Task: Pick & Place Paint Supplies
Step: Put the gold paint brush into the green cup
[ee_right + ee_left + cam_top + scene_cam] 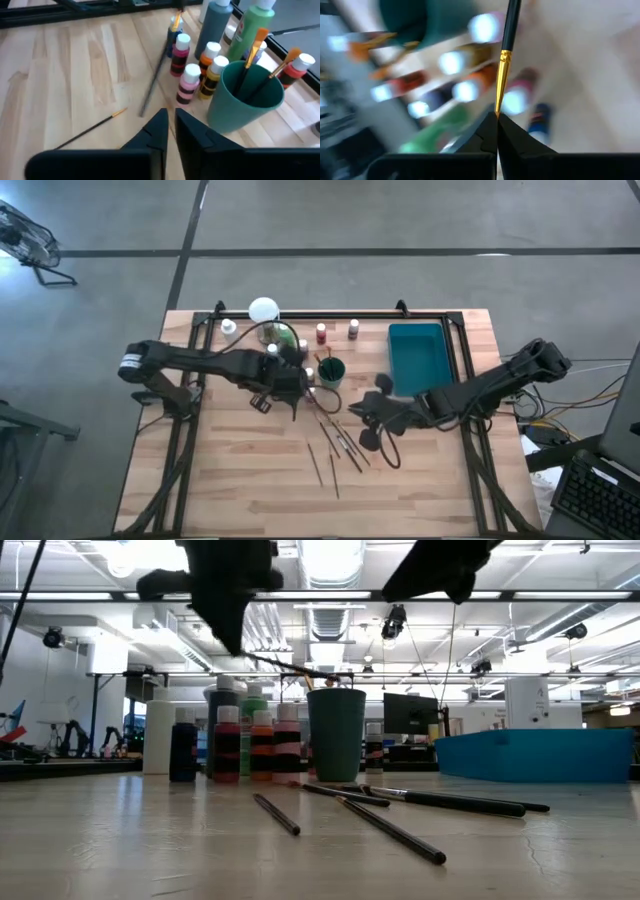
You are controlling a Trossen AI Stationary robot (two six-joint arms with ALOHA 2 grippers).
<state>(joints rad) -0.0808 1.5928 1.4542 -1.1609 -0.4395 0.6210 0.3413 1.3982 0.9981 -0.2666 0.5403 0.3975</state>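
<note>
beside the teal cup point(331, 370), a thin brush point(503, 60) is pinched by the left gripper point(497, 120) — the right gripper point(171, 126), slightly parted, holds nothing.

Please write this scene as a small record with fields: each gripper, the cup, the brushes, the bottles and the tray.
left gripper: shut on a brush, held above the bottles
right gripper: empty, jaws almost closed, above the table near the cup
cup: teal, upright, two brushes standing inside
loose brushes: several lying flat on the wooden table
paint bottles: upright, grouped beside the cup
tray: teal, on the right arm's side; empty
</note>
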